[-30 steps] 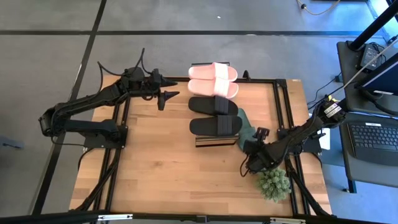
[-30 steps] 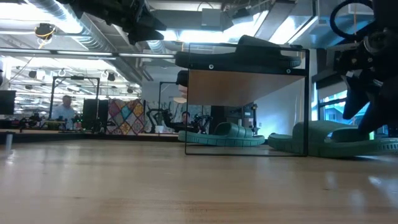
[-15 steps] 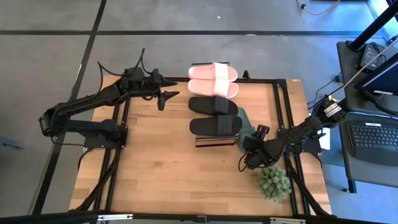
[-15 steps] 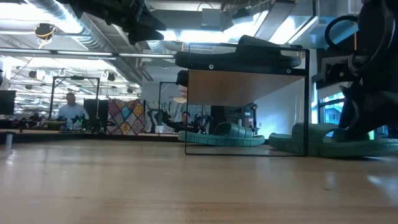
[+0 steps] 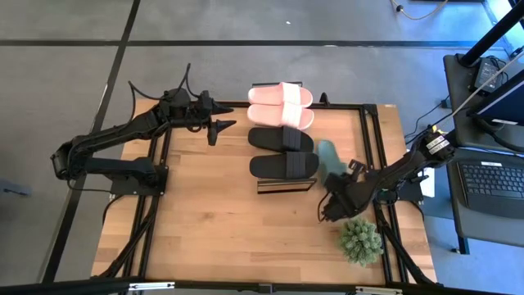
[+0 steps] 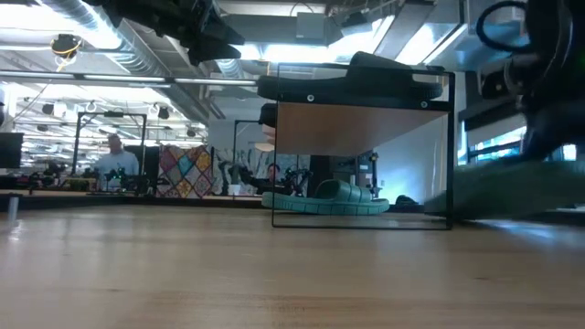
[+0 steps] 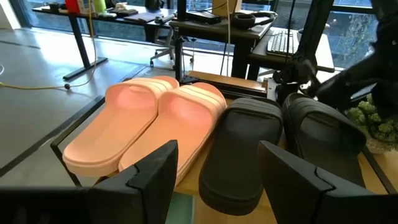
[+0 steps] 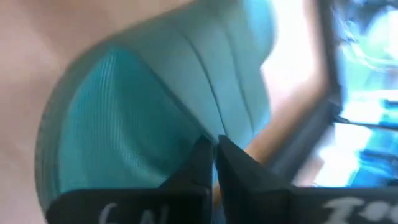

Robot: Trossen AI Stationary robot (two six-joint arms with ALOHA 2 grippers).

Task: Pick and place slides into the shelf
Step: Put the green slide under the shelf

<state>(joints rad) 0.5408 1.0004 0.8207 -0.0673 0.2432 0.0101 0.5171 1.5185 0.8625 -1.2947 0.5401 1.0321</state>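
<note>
The shelf [image 5: 286, 186] stands mid-table with a pink pair of slides [image 5: 281, 105] and a black pair [image 5: 282, 152] on its top plank. One dark green slide [image 6: 324, 196] lies on the table under the shelf. A second green slide [image 5: 327, 156] is off the table at the shelf's right side, and my right gripper [image 5: 336, 190] is shut on it. My left gripper [image 5: 223, 126] hovers open left of the shelf, level with the pink pair [image 7: 143, 124], nothing between its fingers. My right gripper pinches the green slide between its two fingers, which nearly meet at the ridged strap's edge [image 8: 208, 127]; the fingers hide the exact spot. They come slanting down from the table's right-near side. The slide [image 6: 512, 187] is lifted clear of the table, tilted.
A small green potted plant [image 5: 360, 240] stands close behind my right gripper at the near right. Black frame rails [image 5: 370, 139] run along the table's right part. Bare wood lies near and left of the shelf [image 5: 221, 221].
My right gripper has shut on the green slide, tipped further downward and rolled, and risen a little. The slide, which lay on the table beside the shelf's right leg, has come up off the table and swung toward the table's right edge.
</note>
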